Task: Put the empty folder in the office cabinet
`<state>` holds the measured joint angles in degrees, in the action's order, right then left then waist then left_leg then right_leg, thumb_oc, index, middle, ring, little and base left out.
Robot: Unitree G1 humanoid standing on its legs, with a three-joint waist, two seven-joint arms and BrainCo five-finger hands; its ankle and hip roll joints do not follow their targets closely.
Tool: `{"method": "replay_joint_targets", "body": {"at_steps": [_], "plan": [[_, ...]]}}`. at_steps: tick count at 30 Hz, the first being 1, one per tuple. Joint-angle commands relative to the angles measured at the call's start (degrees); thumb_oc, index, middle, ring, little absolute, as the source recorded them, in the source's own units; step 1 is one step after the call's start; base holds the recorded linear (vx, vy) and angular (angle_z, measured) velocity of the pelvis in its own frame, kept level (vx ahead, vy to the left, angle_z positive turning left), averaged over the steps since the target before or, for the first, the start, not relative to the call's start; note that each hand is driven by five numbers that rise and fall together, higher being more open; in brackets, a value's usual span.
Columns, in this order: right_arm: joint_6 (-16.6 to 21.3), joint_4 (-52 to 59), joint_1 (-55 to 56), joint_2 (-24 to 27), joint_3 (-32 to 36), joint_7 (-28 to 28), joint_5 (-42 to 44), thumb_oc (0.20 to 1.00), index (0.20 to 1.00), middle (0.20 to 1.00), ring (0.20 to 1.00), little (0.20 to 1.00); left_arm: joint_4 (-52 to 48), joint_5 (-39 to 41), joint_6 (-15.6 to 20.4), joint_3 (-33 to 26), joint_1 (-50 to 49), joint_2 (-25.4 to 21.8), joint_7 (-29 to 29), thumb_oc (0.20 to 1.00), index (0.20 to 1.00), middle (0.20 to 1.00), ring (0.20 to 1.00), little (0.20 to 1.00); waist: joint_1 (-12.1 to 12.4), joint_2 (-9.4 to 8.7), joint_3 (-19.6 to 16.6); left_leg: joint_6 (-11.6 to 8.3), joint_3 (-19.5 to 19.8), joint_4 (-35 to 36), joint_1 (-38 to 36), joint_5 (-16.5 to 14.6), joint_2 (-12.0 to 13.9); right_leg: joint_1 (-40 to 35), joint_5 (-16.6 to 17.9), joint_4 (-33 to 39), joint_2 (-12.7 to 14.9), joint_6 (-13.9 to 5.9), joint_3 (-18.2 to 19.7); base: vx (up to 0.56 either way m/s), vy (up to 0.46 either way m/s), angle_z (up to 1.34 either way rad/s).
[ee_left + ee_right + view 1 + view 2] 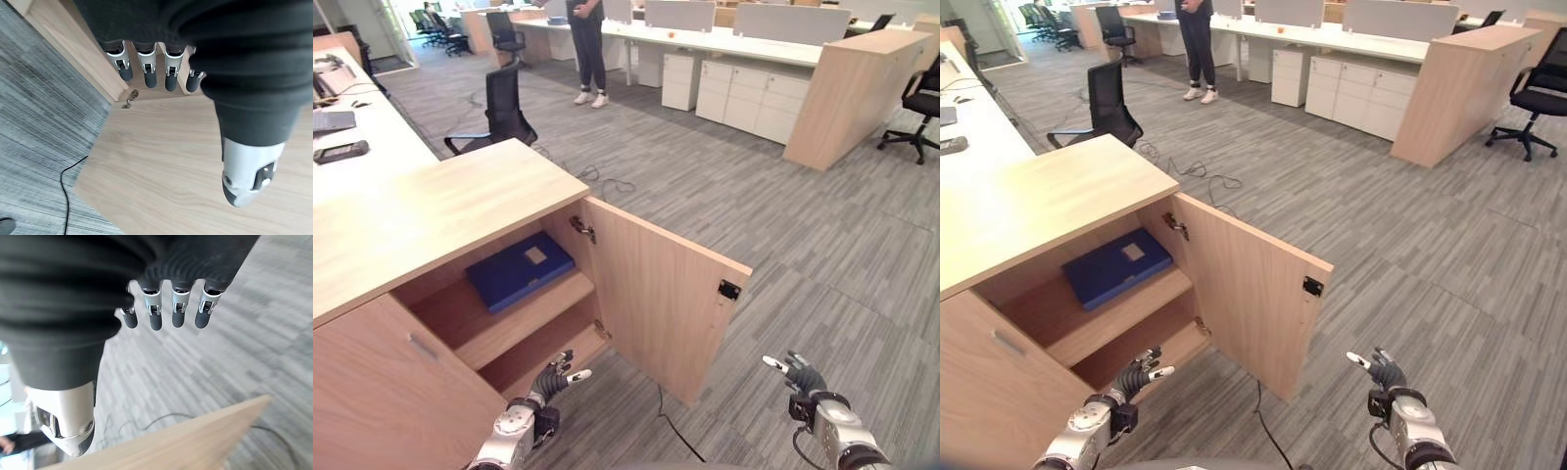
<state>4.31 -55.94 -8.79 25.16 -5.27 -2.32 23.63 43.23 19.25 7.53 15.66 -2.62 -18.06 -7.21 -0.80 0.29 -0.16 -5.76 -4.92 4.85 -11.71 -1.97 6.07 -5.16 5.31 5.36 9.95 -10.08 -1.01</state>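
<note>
Open-plan office with grey striped carpet (pixel 783 245) running wall to wall; white desks and a light wood partition are lining the far side, and a person in dark clothes and white shoes (pixel 587 49) is standing by them. A black office chair (pixel 501 108) is sitting just behind the cabinet.

Left side: the low light-wood office cabinet (pixel 431 211) is taking up that part of the view, its right door (pixel 661 294) swung wide open toward the robot. The flat dark-blue folder with a small pale label (pixel 519 269) is lying on the upper shelf inside the open compartment, clear of both hands. The lower shelf is showing bare wood below it.

The left hand (pixel 553 377) is hovering low in front of the open compartment, near the bottom shelf edge, touching nothing. Its wrist view is showing the fingers (pixel 146 68) reaching out straight and relaxed, holding nothing, with the door panel beneath them.

Right of the door: the right hand (pixel 798 372) is hanging over bare carpet, well apart from the cabinet. Its fingers (pixel 178 308) are likewise extended and spread, with nothing in them; a wood panel edge is crossing below in that wrist view.
</note>
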Motion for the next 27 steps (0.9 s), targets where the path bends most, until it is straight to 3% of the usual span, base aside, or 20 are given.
{"method": "replay_joint_targets", "body": {"at_steps": [1,15,22,27], "plan": [[2.0,-0.93,-6.25,0.44,-0.45,0.0,1.8,1.0,1.0,1.0,1.0,1.0,-1.12,-1.65,2.49,0.16,1.78,-1.58,-0.34,1.0,1.0,1.0,1.0,1.0,1.18,-2.55,0.95,0.79,0.39,-3.0,3.01,-0.83,-0.21,-0.71,-5.27,-2.75,0.2,-0.96,0.61,0.01,0.01,0.16],[0.75,-9.14,-20.45,0.55,-3.98,0.61,5.13,1.0,1.0,1.0,1.0,1.0,-5.82,0.3,1.22,3.19,-0.83,-4.1,-1.84,1.0,1.0,1.0,1.0,1.0,7.31,-2.78,0.96,0.83,7.57,-2.95,5.61,0.37,-0.84,-3.1,-6.18,-2.33,0.58,-0.37,-5.1,0.01,0.001,0.25],[1.74,7.75,-13.64,-3.92,-6.93,0.4,3.92,1.0,1.0,1.0,1.0,1.0,-6.29,1.44,1.18,1.44,0.66,-2.77,0.23,1.0,1.0,1.0,1.0,1.0,7.85,-2.21,4.24,0.41,11.45,-5.58,10.5,1.08,-1.39,-0.51,-7.46,-5.14,0.42,0.37,-7.28,-0.06,-0.009,0.22],[3.19,15.83,-9.4,-5.68,-8.0,1.42,2.0,1.0,1.0,1.0,1.0,1.0,-5.37,1.53,1.75,1.8,4.67,-1.36,2.41,1.0,1.0,1.0,1.0,1.0,7.6,-2.16,9.27,0.07,14.87,-8.56,17.05,2.05,-1.67,4.58,-8.07,-8.66,0.5,0.75,-9.42,-0.17,-0.029,0.43]]}}
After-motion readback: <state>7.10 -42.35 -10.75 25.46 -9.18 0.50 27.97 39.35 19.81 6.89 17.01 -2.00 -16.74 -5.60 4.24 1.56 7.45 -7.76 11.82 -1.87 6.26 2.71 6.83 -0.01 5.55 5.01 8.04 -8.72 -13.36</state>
